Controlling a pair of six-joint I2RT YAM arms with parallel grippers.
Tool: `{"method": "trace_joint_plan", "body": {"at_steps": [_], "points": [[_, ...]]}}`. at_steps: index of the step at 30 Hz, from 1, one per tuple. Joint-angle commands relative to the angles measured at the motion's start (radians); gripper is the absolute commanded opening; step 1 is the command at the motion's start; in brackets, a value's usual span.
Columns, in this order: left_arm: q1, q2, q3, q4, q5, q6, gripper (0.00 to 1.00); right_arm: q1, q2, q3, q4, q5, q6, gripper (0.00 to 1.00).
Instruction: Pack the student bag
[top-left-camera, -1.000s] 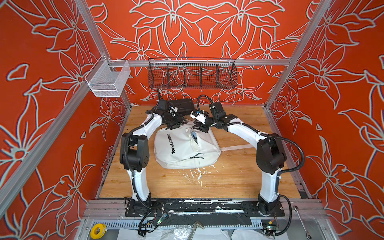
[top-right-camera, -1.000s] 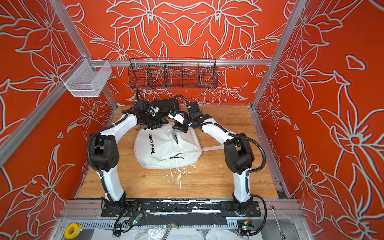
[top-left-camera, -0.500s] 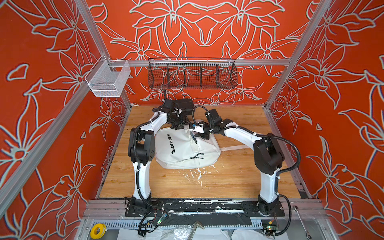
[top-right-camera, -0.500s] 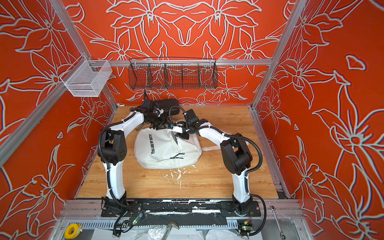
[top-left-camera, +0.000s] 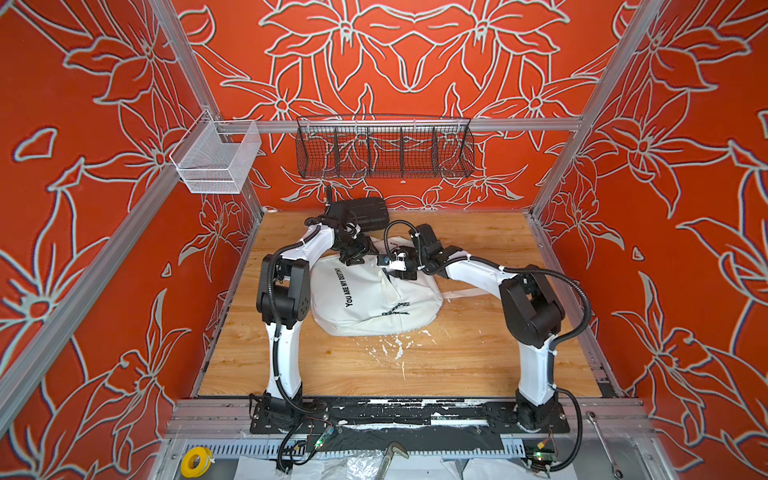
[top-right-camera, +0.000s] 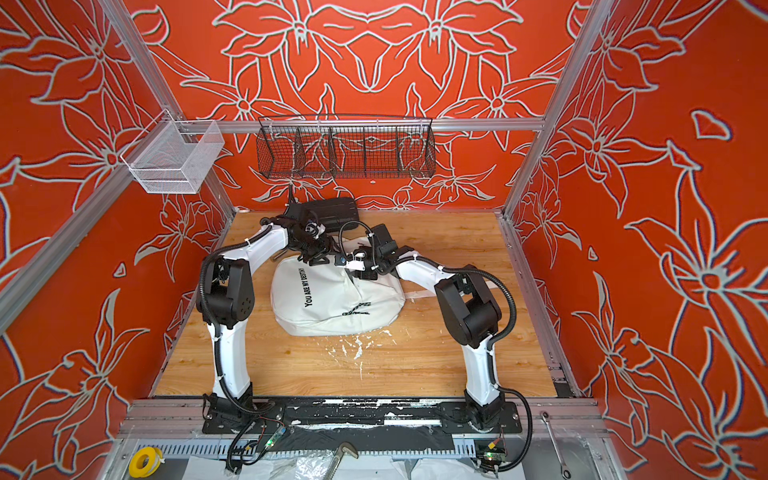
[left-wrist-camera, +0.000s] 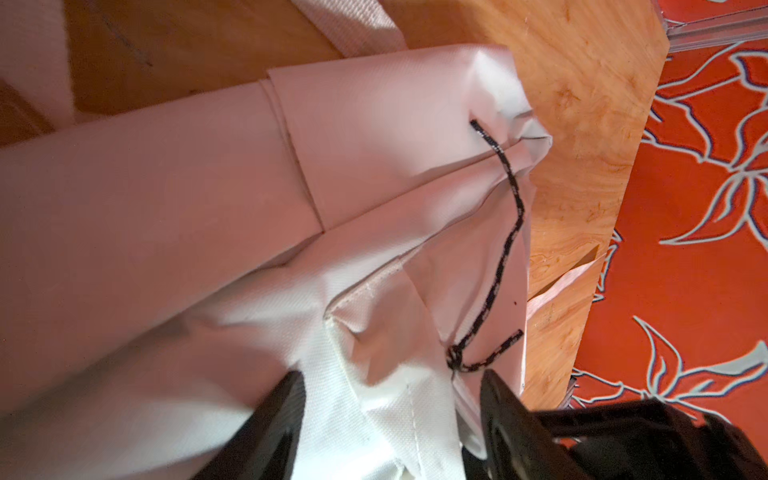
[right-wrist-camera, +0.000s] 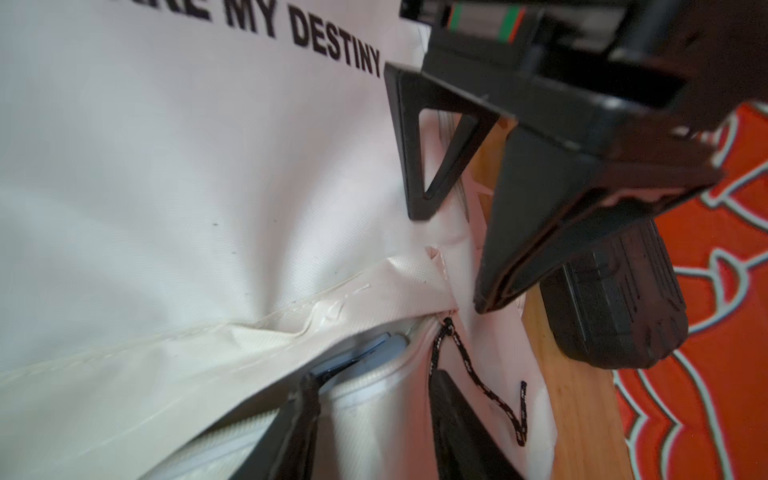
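Observation:
The student bag (top-left-camera: 365, 299) (top-right-camera: 328, 299) lies flat mid-table, white with black lettering. My left gripper (top-left-camera: 353, 258) (top-right-camera: 314, 258) is at its far edge. In the left wrist view it (left-wrist-camera: 392, 399) stands open, astride a fold of white bag fabric (left-wrist-camera: 166, 208). My right gripper (top-left-camera: 397, 271) (top-right-camera: 360, 272) sits just right of it. In the right wrist view it (right-wrist-camera: 374, 411) is open, with the zip edge of the bag (right-wrist-camera: 166, 166) between its fingers. A black-and-white zip pull cord (right-wrist-camera: 469, 365) (left-wrist-camera: 498, 257) hangs beside one finger. Something pale blue (right-wrist-camera: 374, 345) shows inside the zip opening.
A black ribbed hard case (top-left-camera: 365, 214) (top-right-camera: 332, 212) (right-wrist-camera: 615, 299) lies just behind the bag, near the left wrist. A white strap (top-left-camera: 469, 293) trails to the right. White flakes (top-left-camera: 395, 345) dot the wood in front. A black wire basket (top-left-camera: 384, 147) and a white mesh basket (top-left-camera: 216, 160) hang above.
Both grippers have come down and inward onto the bag's far edge. The right gripper's jaws have widened. The bag itself has barely shifted.

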Motion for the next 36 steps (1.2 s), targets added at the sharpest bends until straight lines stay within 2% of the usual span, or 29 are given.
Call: {"method": "trace_joint_plan", "body": {"at_steps": [1, 3, 5, 9, 12, 18, 24, 30, 36], "points": [[0.016, 0.033, 0.005, -0.002, -0.012, -0.012, 0.67, -0.002, -0.071, 0.082, -0.191, -0.150, -0.103, 0.47], [0.016, 0.049, 0.024, -0.015, -0.013, -0.006, 0.67, -0.008, -0.071, 0.096, -0.193, -0.146, -0.053, 0.48], [0.016, 0.062, 0.033, -0.023, -0.017, -0.004, 0.67, -0.018, -0.052, 0.094, -0.128, -0.090, -0.005, 0.47], [0.016, 0.064, 0.022, -0.002, -0.018, -0.017, 0.67, -0.018, 0.087, 0.244, -0.228, 0.108, -0.043, 0.45], [0.016, 0.057, 0.015, 0.015, -0.018, -0.023, 0.67, -0.019, 0.164, 0.271, -0.174, 0.197, -0.072, 0.46], [0.024, 0.046, -0.002, 0.019, -0.030, -0.026, 0.64, -0.027, 0.271, 0.368, -0.222, 0.181, -0.079, 0.46], [0.052, -0.002, -0.094, 0.117, -0.034, -0.094, 0.63, -0.027, 0.302, 0.348, -0.192, 0.150, -0.054, 0.48], [0.053, 0.030, -0.062, 0.112, -0.012, -0.104, 0.63, -0.022, 0.332, 0.382, -0.255, 0.073, -0.080, 0.49], [0.055, 0.057, -0.039, 0.138, 0.008, -0.132, 0.64, -0.008, 0.397, 0.447, -0.344, 0.062, -0.100, 0.45]]}}
